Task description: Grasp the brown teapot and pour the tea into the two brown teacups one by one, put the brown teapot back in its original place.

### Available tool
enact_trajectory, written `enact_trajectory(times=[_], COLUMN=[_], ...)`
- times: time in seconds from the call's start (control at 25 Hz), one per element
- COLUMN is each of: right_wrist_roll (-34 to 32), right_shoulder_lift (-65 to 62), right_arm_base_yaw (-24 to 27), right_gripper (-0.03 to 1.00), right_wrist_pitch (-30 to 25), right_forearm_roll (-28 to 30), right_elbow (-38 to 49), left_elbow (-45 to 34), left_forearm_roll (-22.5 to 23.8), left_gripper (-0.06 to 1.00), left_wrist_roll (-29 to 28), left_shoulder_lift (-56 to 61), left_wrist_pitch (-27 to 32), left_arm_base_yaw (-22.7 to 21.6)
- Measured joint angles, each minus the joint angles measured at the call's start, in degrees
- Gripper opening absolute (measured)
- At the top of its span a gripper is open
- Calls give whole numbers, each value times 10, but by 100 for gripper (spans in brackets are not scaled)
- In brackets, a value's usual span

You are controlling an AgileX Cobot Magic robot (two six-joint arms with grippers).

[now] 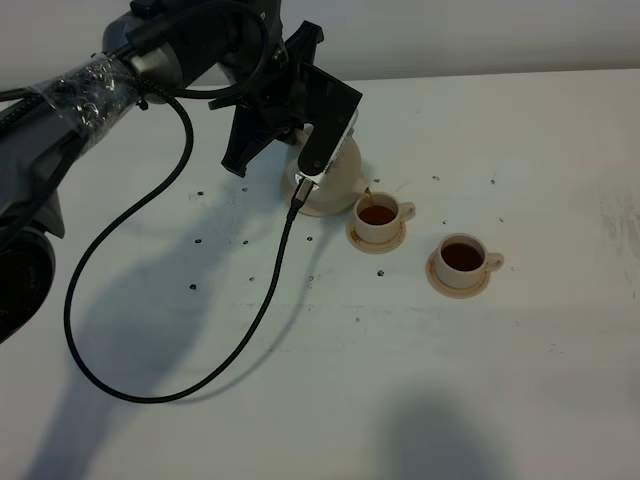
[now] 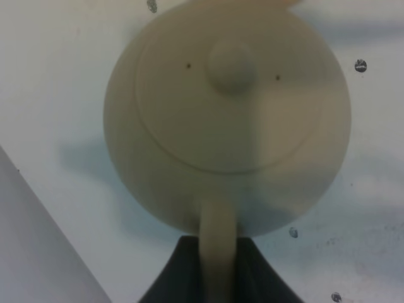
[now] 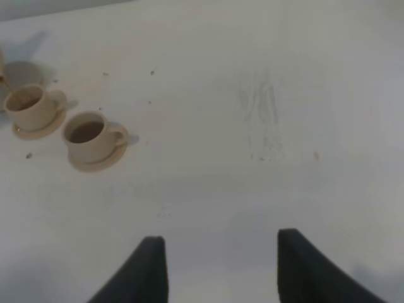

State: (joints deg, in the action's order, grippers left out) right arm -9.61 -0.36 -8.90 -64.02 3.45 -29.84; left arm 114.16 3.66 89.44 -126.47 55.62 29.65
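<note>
The left gripper (image 2: 218,268) is clamped on the loop handle of the brown teapot (image 1: 335,185), which is tipped so its spout streams tea into the nearer teacup (image 1: 378,218). The second teacup (image 1: 463,258), holding dark tea, stands near that cup on the side away from the teapot. The right gripper (image 3: 218,259) hangs well apart from it, jaws spread and empty.

the high camera looked down on most of the bench (image 1: 500,400). the left wrist camera sat close over the teapot (image 2: 227,120), facing straight down. the right wrist camera looked slantwise across the bench from farther off, sharing the cups (image 3: 88,136) with the high view.
</note>
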Motion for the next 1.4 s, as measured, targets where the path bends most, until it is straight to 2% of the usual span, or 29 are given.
enact_trajectory(times=[1.4], right_wrist_roll=[0], right_shoulder_lift=[0], right_arm_base_yaw=[0], right_gripper=[41], right_wrist_pitch=[0], right_forearm_roll=[0], right_elbow=[0], left_elbow=[0], left_forearm_roll=[13], left_gripper=[8], left_wrist_roll=[-11], left_shoulder_lift=[0], left_wrist_pitch=[-2], left_arm_base_yaw=[11])
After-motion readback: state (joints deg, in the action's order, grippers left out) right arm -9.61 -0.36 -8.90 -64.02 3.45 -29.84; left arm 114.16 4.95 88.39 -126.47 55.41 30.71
